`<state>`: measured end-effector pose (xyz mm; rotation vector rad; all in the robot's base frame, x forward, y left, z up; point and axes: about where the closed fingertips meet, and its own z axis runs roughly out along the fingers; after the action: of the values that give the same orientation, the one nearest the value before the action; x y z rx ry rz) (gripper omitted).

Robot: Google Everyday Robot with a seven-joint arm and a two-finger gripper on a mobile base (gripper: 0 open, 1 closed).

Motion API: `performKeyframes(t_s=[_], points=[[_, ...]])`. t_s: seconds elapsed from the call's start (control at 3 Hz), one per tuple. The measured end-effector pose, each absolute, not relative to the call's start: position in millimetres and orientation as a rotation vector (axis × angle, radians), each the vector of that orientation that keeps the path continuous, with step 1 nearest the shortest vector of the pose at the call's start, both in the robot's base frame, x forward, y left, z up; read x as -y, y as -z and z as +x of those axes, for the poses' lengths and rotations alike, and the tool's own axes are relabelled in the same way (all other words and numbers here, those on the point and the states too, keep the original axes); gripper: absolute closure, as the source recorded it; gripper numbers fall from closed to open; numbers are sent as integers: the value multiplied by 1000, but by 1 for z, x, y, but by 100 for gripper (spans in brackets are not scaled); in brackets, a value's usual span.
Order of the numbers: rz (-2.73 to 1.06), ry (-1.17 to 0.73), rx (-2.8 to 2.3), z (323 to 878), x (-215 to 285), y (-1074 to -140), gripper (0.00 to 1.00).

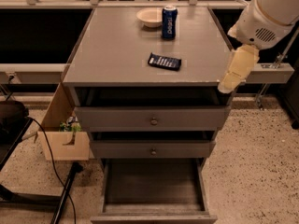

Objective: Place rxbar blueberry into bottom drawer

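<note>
The rxbar blueberry [164, 61], a flat dark navy wrapper, lies on the grey cabinet top [117, 50], a little right of its middle. The bottom drawer [152, 183] is pulled out and looks empty inside. My gripper [232, 80] hangs from the white arm [268, 15] at the cabinet's right front corner. It is above the top's edge, to the right of the bar and apart from it. It holds nothing that I can see.
An upright blue soda can [169, 21] and a white bowl [149, 17] stand at the back of the cabinet top. The two upper drawers with knobs [153, 121] are partly open. A cardboard box [65, 141], a cable and a dark chair [11, 120] are on the floor at the left.
</note>
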<state>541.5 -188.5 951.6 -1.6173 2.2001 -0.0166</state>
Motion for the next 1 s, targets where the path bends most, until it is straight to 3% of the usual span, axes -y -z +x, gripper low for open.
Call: performKeyframes(t_s=[0.33,1.0], points=[[-1513,-10,-2215,609,180,-925,0],[-1532,-3,-2179,633,174,-919,0]])
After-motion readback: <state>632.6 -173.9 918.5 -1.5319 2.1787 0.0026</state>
